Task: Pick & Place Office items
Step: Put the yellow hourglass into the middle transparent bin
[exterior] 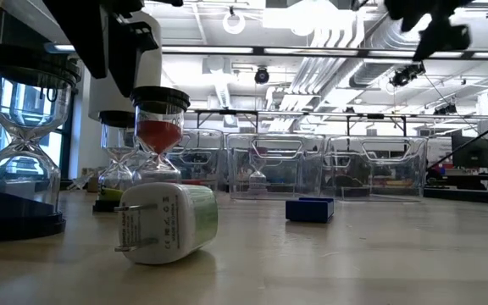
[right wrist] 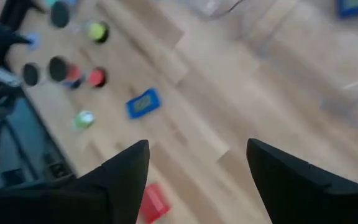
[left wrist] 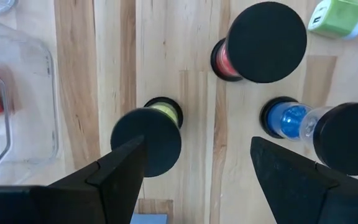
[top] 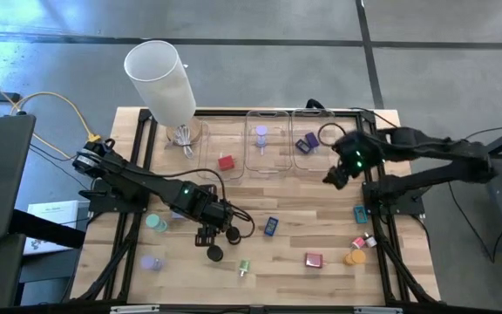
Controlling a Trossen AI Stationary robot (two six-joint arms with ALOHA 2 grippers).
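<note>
Three glass hourglasses [left wrist: 260, 43] with black round caps stand upright.

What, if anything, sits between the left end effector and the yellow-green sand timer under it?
Nothing visible. The open left end effector hangs above the yellow-green sand timer, whose black cap shows by one finger. The red sand timer and blue sand timer stand close alongside, not in between.

Green charger [exterior: 166, 222], blue block [exterior: 309, 208]
</note>
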